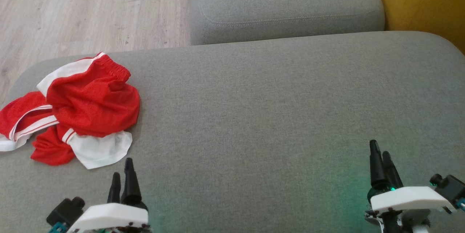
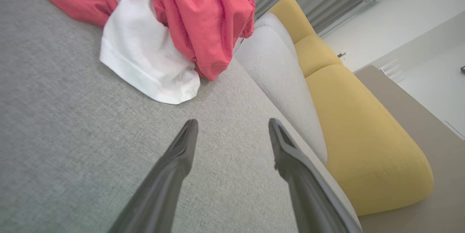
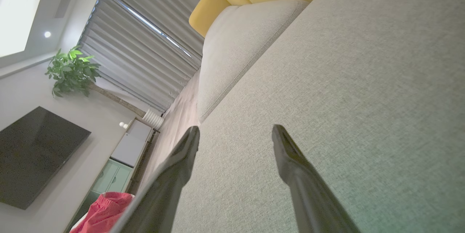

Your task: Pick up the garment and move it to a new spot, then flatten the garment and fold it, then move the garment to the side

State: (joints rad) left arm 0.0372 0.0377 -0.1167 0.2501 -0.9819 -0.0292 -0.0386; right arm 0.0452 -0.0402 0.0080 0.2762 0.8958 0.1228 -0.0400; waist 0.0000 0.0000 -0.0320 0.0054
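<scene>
The garment (image 1: 78,111) is a pair of red shorts with white panels and stripes, lying crumpled at the left end of the grey couch seat (image 1: 272,117). My left gripper (image 1: 122,173) hovers just below its white hem, open and empty. In the left wrist view the garment (image 2: 170,26) lies ahead of the spread fingers of the left gripper (image 2: 232,124). My right gripper (image 1: 379,151) stands open over bare cushion at the lower right, far from the garment. In the right wrist view the right gripper (image 3: 236,129) is open, and a red bit of the garment (image 3: 103,213) shows at the bottom left.
A second grey cushion (image 1: 283,4) lies beyond the seat, with a yellow cushion (image 1: 425,4) at the far right. Wooden floor (image 1: 83,11) runs past the seat's left and far edges. A television (image 3: 34,156), a plant (image 3: 71,71) and curtains (image 3: 145,44) stand across the room.
</scene>
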